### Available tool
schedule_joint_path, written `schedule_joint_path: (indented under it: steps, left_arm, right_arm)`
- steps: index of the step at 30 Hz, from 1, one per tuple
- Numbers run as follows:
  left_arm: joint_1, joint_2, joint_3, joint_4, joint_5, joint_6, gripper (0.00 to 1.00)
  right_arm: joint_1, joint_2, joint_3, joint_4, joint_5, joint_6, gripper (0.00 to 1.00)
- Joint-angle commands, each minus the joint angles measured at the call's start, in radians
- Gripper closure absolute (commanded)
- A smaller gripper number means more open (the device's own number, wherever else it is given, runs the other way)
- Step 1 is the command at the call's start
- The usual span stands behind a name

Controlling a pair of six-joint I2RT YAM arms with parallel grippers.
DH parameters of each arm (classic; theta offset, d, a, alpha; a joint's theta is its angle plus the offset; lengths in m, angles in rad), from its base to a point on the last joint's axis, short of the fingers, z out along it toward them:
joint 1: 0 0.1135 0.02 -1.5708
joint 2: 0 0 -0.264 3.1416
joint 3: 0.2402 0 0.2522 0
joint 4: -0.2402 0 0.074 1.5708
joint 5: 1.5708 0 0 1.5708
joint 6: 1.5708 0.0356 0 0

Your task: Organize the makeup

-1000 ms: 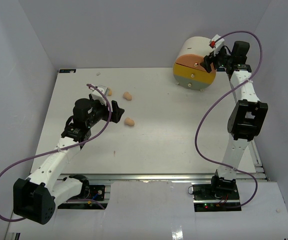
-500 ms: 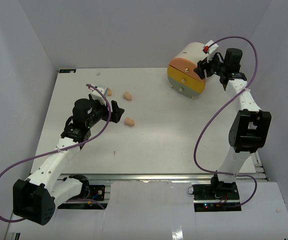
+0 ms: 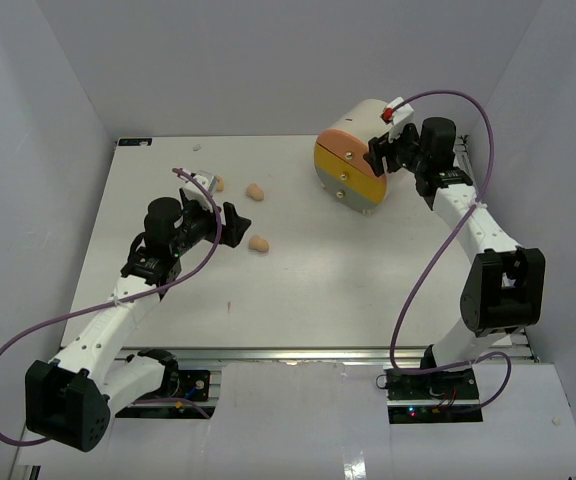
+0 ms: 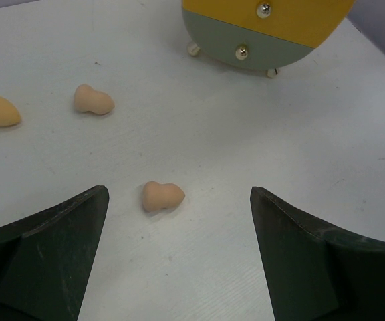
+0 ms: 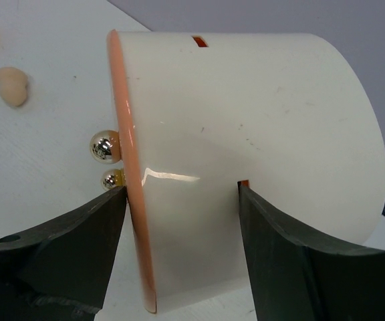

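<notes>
Peach egg-shaped sponge (image 4: pixel 162 196) lies sideways just ahead of the left gripper (image 3: pixel 238 225)
Wide open, empty — the far-off right gripper (image 3: pixel 381 153) grips the big cream drum (image 5: pixel 246 114).

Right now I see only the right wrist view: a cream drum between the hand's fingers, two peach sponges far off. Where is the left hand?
Observer: The left hand hangs open just short of the nearest sponge, not touching it.
Reviewer: Only two sponges, then?
Observer: Three. A second sponge and a third sponge lie farther back.
Reviewer: And the drum's front?
Observer: The drum has a yellow drawer above a grey-green drawer.
</notes>
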Motion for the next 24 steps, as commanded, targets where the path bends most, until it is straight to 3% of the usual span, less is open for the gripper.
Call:
schedule_joint_path:
  steps: [1, 4, 9, 12, 16, 20, 24]
  left_arm:
    - [0.003, 0.021, -0.010, 0.060, 0.119, -0.034, 0.02]
    - [0.003, 0.089, -0.018, 0.132, 0.211, -0.093, 0.02]
    - [-0.003, 0.247, -0.001, 0.305, 0.358, -0.306, 0.05]
    - [-0.070, 0.363, 0.087, 0.357, 0.296, -0.347, 0.06]
    - [-0.152, 0.560, 0.199, 0.415, 0.208, -0.355, 0.10]
    - [-0.206, 0.714, 0.318, 0.454, 0.162, -0.352, 0.17]
    - [-0.255, 0.868, 0.451, 0.472, 0.099, -0.329, 0.26]
  right_arm:
    - [0.043, 0.006, -0.011, -0.126, 0.034, 0.175, 0.21]
    - [0.055, -0.019, -0.009, -0.140, 0.054, 0.184, 0.12]
    - [0.055, -0.134, -0.007, -0.152, 0.083, 0.150, 0.06]
    - [0.054, -0.214, -0.027, -0.153, 0.098, 0.119, 0.02]
    - [0.017, -0.308, -0.065, -0.153, 0.064, 0.123, 0.05]
    - [-0.073, -0.386, -0.148, -0.147, -0.098, 0.126, 0.07]
    - [-0.204, -0.463, -0.284, -0.091, -0.420, 0.129, 0.05]
